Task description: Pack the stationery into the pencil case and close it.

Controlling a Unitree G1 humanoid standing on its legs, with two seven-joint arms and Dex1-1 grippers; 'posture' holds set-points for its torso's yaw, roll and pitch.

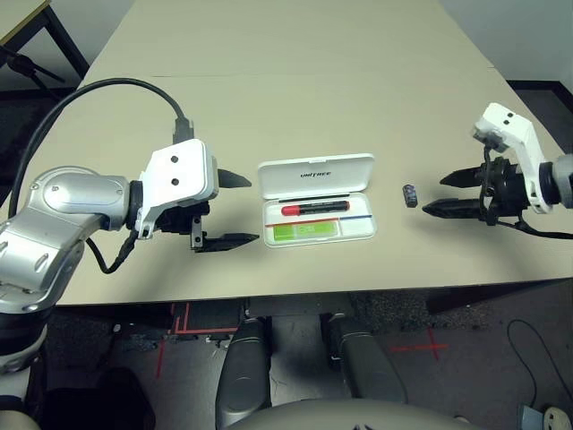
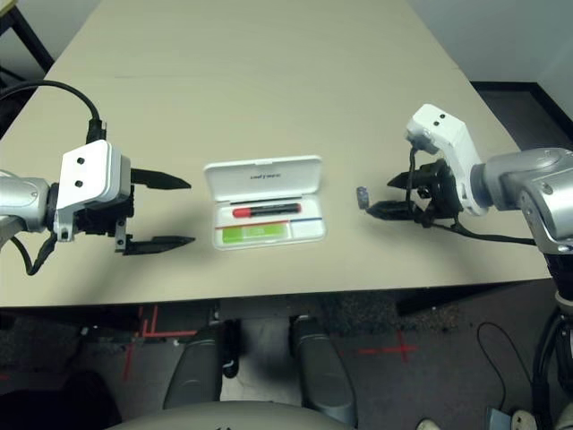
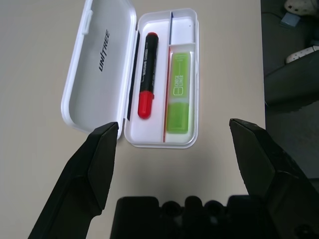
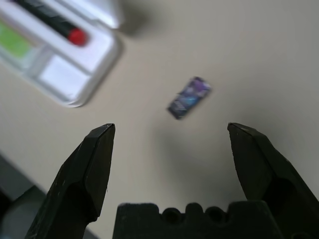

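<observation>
A: Looking at the pencil case (image 1: 317,199) first. Lying open at the middle of the table (image 1: 295,81), lid folded back toward twelve o'clock, the UNITREE print facing up.

B: Checking what is already inside. Red marker (image 1: 314,208) resting in the far lane of the tray, cap toward nine o'clock. Lime-green bar (image 1: 305,231) lying flat in the near lane, at six o'clock of the marker, just beside the thin red-and-blue line.

A: So counting two of three pieces packed, judging by how things lie. Missing the little dark block (image 1: 410,194). Sitting on the bare tabletop at three o'clock of the case, apart from it, touching nothing.

B: Noting the right gripper (image 1: 452,193) at three o'clock of that block, jaws spread wide and holding nothing, tips aimed at the block. In the right wrist view, block (image 4: 189,97) lying ahead of the gap between the two fingers, not yet between them.

A: And the left gripper (image 1: 231,209) at nine o'clock of the case, jaws likewise spread wide and empty, facing the case's short end.

B: Remaining, then: picking up the block, dropping it into the tray, probably in the free white patch at the three o'clock end, then swinging the lid down and shutting it.

A: Guessing the block to be the fiddly part, being so small.
</observation>
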